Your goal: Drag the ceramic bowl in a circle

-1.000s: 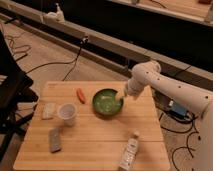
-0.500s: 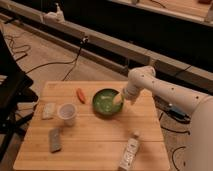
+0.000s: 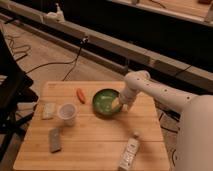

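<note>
Now, claw (image 3: 121, 105) at the rim of the ceramic bowl (image 3: 102, 103), perhaps in contact; open or closed unclear.

The round, shallow, glossy green ceramic bowl (image 3: 104, 102) sits upright on the wooden worktop (image 3: 100, 144), near its far edge and a little right of centre. Its rim is darker, its inside paler. The claw (image 3: 119, 105) is down at its right rim.
</note>
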Robot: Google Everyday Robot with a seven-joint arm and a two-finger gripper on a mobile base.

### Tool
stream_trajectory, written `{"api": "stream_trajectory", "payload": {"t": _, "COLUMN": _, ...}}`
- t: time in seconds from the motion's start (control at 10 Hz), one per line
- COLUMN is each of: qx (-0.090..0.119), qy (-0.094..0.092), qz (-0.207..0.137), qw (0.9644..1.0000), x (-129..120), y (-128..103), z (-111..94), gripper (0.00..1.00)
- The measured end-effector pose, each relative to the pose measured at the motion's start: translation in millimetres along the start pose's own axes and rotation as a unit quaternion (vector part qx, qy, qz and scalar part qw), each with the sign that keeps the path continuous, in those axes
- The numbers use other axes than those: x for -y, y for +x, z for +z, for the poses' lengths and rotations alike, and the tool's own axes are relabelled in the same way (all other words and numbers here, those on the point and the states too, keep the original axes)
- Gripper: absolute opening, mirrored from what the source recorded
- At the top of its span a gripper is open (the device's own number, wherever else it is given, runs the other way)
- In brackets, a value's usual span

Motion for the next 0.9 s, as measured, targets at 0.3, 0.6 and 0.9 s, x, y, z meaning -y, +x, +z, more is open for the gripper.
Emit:
{"api": "stream_trajectory", "payload": {"t": 0.3, "qx": -0.005, "qy": -0.001, "qz": 0.004, "qw": 1.0000, "x": 2.6, "y": -0.2, "z": 8.1, "gripper": 0.19}}
{"api": "stream_trajectory", "payload": {"t": 0.6, "qx": 0.004, "qy": 0.018, "qz": 0.006, "qw": 0.9998, "x": 21.5, "y": 0.9, "z": -1.0, "gripper": 0.00}}
{"api": "stream_trajectory", "payload": {"t": 0.9, "qx": 0.018, "qy": 0.048, "qz": 0.026, "qw": 0.9984, "x": 59.8, "y": 7.3, "z": -20.8, "gripper": 0.00}}
